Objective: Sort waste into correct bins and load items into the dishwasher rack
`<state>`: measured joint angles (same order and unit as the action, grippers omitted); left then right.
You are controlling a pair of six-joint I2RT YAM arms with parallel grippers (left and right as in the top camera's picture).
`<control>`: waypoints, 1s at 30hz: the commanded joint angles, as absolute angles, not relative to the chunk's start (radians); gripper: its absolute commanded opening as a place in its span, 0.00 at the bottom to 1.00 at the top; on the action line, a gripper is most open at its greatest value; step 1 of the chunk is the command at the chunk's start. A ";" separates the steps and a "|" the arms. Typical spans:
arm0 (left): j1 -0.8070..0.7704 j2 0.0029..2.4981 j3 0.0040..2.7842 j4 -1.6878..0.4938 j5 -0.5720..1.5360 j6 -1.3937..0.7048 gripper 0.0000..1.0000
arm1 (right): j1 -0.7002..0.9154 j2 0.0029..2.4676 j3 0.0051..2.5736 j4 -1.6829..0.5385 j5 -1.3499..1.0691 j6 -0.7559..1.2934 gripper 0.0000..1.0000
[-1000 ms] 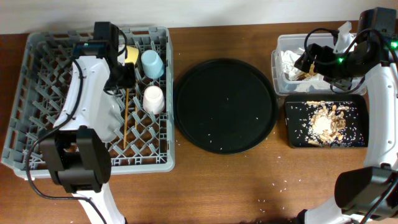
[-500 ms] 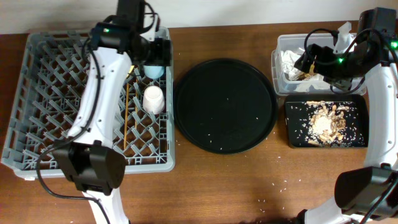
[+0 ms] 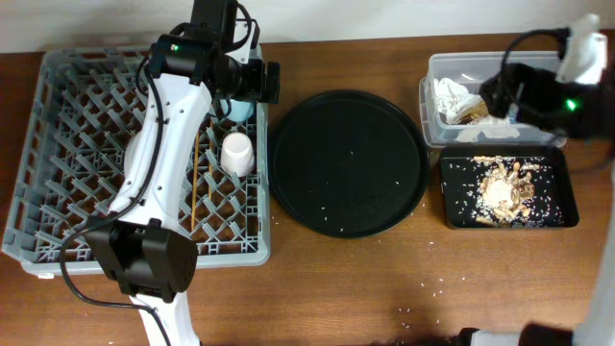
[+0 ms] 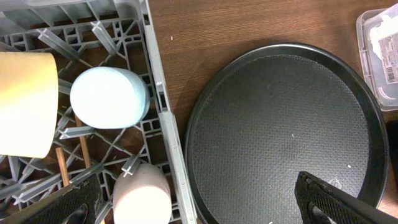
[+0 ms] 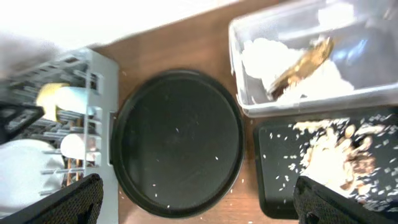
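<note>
The grey dishwasher rack [image 3: 58, 144] holds a light-blue cup [image 4: 109, 98], a pink cup [image 4: 142, 193], a yellow bowl [image 4: 22, 102] and wooden chopsticks [image 3: 195, 183]. My left gripper [image 4: 199, 208] hangs open over the rack's far right rim, nothing between its fingers. The clear tub [image 3: 432, 96] holds white napkins [image 5: 267, 59] and a gold-brown wrapper [image 5: 301, 62]. Food scraps [image 3: 502, 190] with rice crumbs lie in the black rectangular tray [image 3: 557, 216]. My right gripper [image 5: 199, 199] is open and empty, high above the tub.
A large round black tray [image 3: 348, 163] with a few rice grains lies between the rack and the bins. Loose grains dot the brown table [image 3: 384, 279] near its front. My left arm [image 3: 159, 163] covers part of the rack's middle.
The left gripper has opened wide and swung from inside the rack to its far right corner. The right gripper has drawn back to the right from the clear tub, still open.
</note>
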<state>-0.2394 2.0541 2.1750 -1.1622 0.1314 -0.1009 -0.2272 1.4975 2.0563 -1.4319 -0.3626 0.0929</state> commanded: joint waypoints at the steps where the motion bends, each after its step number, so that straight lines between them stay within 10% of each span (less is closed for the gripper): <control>1: -0.237 2.046 2.197 -1.161 0.135 -0.096 0.99 | -0.222 1.384 2.072 -1.489 -0.354 0.015 0.98; 15: -0.237 2.046 2.197 -1.160 0.135 -0.096 0.99 | -0.223 1.209 2.068 -1.595 -0.222 -0.024 0.99; 30: -0.237 2.046 2.197 -1.161 0.135 -0.096 0.99 | -0.160 0.820 1.214 -0.744 -0.270 -0.095 0.98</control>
